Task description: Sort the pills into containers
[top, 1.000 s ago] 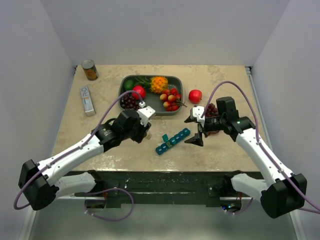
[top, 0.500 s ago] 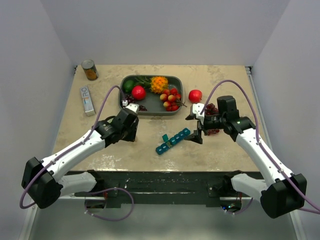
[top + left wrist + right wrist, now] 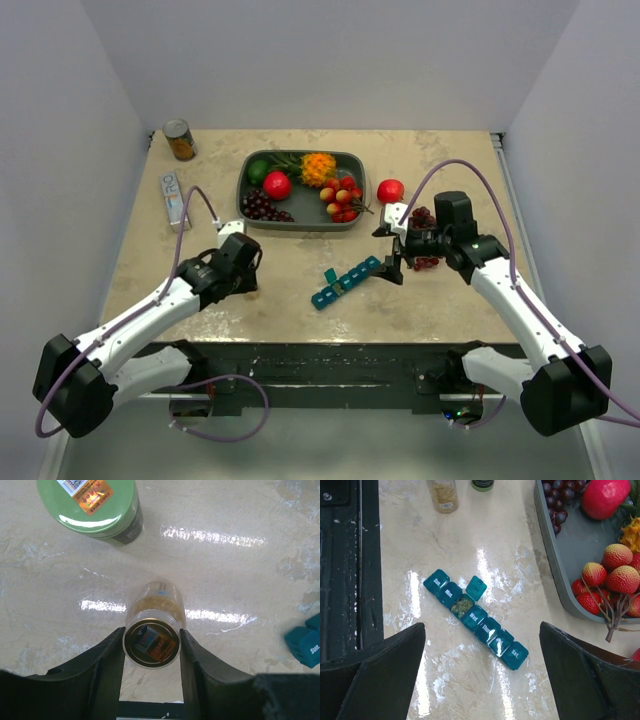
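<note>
The left gripper [image 3: 151,632] — clenched on the small clear pill bottle [image 3: 152,647] — has drawn back leftward from the teal containers [image 3: 475,617], which lie mid-worktop [image 3: 290,300] with one lid up and pills inside, while the right gripper [image 3: 482,627], spread wide and empty, has stayed beside them, probably to shut that lid.

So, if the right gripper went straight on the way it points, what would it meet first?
Probably the teal pill organiser, which lies on the table between the open right gripper's fingers in the wrist view. Depth is unclear, so it might land on bare table beside it.
</note>
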